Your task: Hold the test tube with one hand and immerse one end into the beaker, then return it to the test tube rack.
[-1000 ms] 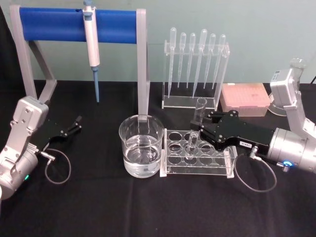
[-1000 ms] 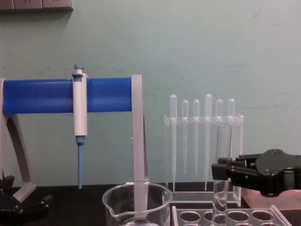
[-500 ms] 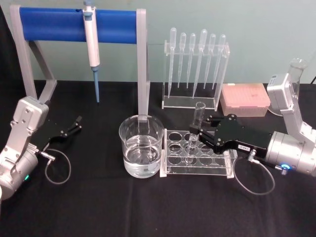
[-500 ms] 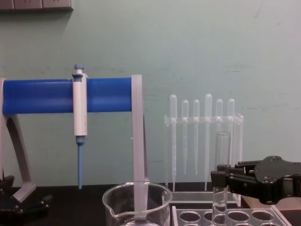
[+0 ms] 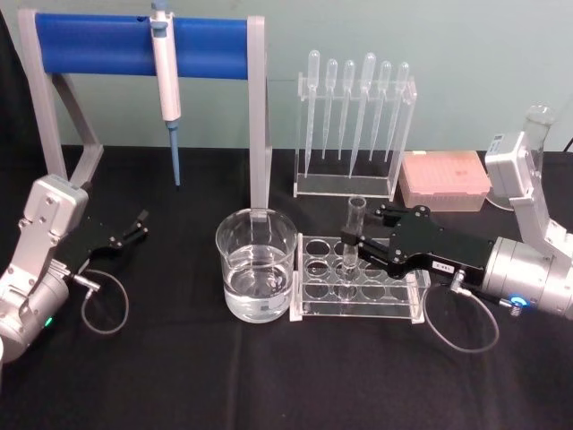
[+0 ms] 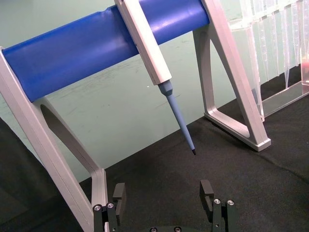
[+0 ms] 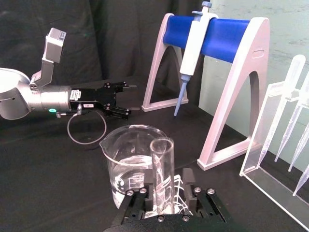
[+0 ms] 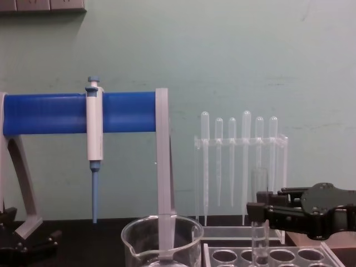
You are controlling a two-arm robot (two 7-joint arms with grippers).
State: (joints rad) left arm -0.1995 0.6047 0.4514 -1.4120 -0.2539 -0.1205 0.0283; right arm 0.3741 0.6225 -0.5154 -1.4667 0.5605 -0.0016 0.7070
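We note the right pincer (image 5: 358, 245), matte black on a brushed silver cylindrical wrist, reaching in from the right over the clear acrylic rack (image 5: 358, 288). Its two fingers are opening around the test tube (image 5: 353, 235), a slim clear glass cylinder with an open rim, standing upright. The tube's lower part stands in a round hole of the rack's back row, near the rack's left end; the rim rises above the fingers. In the right wrist view the tube (image 7: 162, 175) sits squarely between the black finger pads (image 7: 135, 203), with the beaker (image 7: 130, 164) just behind it.

The beaker (image 5: 256, 276) stands on the black cloth tabletop (image 5: 269, 376), touching or just beside the rack's left end; we cannot tell which. It is a wide clear glass cylinder with a rolled rim and a spout, holding clear liquid to roughly a third of its height.

The left pincer (image 5: 134, 226) is held above the left of the tabletop, well apart from the glassware, its fingers (image 6: 207, 191) spread wide with nothing between them.

Behind stand a stand with a smooth blue bar (image 5: 134, 43) on grey legs, carrying a white-and-blue pipettor (image 5: 166, 76); a clear holder of translucent plastic pipettes (image 5: 356, 116); and a pink tip box (image 5: 444, 179).
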